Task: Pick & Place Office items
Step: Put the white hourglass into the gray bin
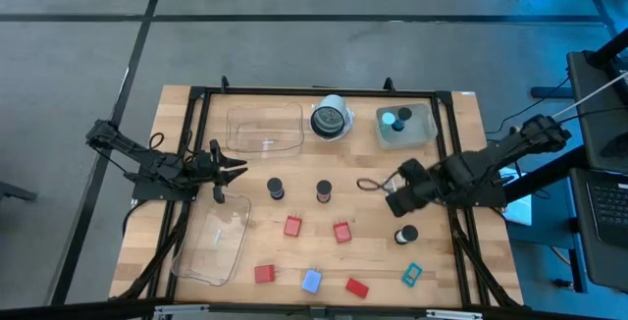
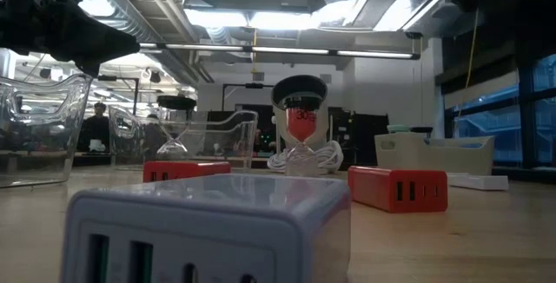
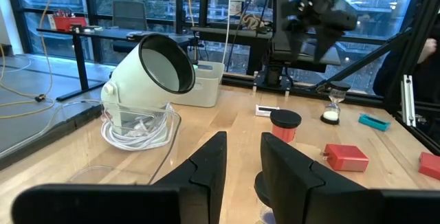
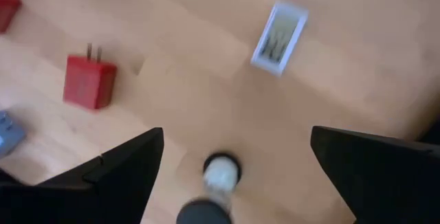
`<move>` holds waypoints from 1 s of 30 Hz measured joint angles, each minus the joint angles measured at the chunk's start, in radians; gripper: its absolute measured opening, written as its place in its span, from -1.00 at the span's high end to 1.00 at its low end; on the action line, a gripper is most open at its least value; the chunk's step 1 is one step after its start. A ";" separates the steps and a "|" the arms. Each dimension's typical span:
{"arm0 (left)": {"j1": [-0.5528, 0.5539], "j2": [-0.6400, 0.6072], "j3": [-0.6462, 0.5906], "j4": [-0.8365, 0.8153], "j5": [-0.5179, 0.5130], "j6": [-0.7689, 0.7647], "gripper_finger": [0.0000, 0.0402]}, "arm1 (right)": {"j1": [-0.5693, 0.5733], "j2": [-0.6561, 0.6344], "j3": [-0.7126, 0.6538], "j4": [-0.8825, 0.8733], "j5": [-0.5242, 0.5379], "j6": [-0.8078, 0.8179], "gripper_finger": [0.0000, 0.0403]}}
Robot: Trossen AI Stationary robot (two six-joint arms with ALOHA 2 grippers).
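R tool (image 1: 392, 193): mine, over counter's right-centre, fingers (image 4: 124, 165) spread wide, nothing between them; wrist view looks straight down on wood.
Under R tool: small hourglass-type piece (image 4: 218, 174), black top, white lower bulb, standing on counter between my fingers, not touched.
Near it: red block w/ plug prongs (image 4: 89, 81) and pale-blue rectangle (image 4: 278, 29), both flat on wood, apart from each other.
L tool (image 1: 235, 171): mine, left-centre of counter, fingers nearly closed, slim gap only, nothing held.
Counter (image 1: 451, 261): wooden, black frame round it.
Black cylinders: two upright mid-counter (image 1: 276, 188), (image 1: 324, 191); a third (image 1: 406, 234) nearer the front, right.
Red blocks: two in the middle (image 1: 292, 226), (image 1: 341, 232); two along front edge (image 1: 263, 274), (image 1: 356, 287).
Blue pcs: pale-blue one (image 1: 311, 281) front-centre; teal rectangle (image 1: 411, 275) front-right.
Clear trays: one at back (image 1: 265, 129), one front-left (image 1: 211, 246), both look empty.
Back-right bin (image 1: 405, 126): holds a teal round cap + a dark pc.
White black-rimmed round object (image 1: 332, 119): between back tray and bin, cable coiled at base.
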 joint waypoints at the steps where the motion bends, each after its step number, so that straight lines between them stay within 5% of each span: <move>1: 0.000 0.000 0.000 0.000 0.000 0.000 0.57 | 0.020 0.000 -0.013 0.017 -0.003 0.029 -0.84; 14: 0.000 0.000 0.000 0.000 0.000 0.000 0.57 | 0.233 0.128 -0.073 0.193 -0.069 0.339 -0.83; 24: 0.000 0.000 0.000 0.000 0.000 0.000 0.57 | 0.275 0.253 -0.074 0.270 -0.117 0.348 -0.81; 30: 0.000 0.000 0.000 0.000 0.000 0.000 0.57 | 0.277 0.269 -0.074 0.268 -0.158 0.345 -0.63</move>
